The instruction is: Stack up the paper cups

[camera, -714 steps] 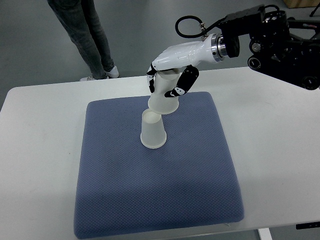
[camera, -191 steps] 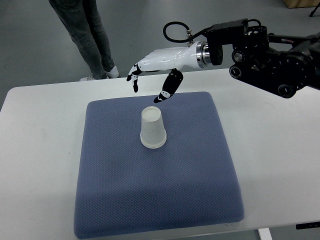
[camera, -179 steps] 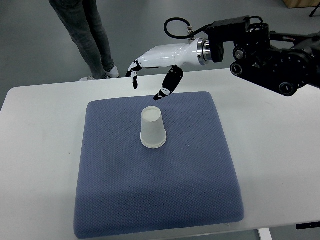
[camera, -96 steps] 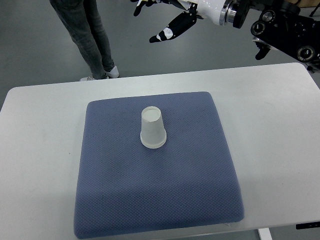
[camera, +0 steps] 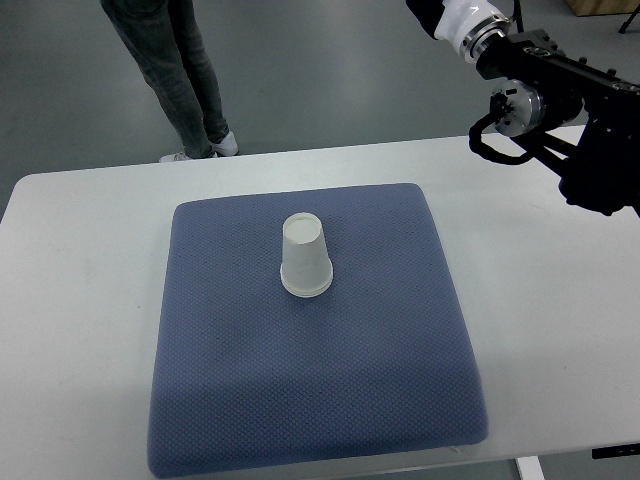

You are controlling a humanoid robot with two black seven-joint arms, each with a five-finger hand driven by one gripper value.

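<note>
White paper cups [camera: 305,257] sit stacked upside down on the blue mat [camera: 315,400].
We see the right arm [camera: 545,80] up high; its robot hand is hidden, so we cannot tell its state.

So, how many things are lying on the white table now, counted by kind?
Paper cup stack, upside down: 1 (nested cups cannot be counted)
Blue pad: 1
Total: 2

We see white paper cups [camera: 305,258] on a slate-blue mat [camera: 316,330] with fine dotted weave, white tabletop [camera: 80,330], black right arm [camera: 560,95] with white wrist section, grey floor [camera: 330,70], person's dark grey jeans [camera: 165,60]
</note>
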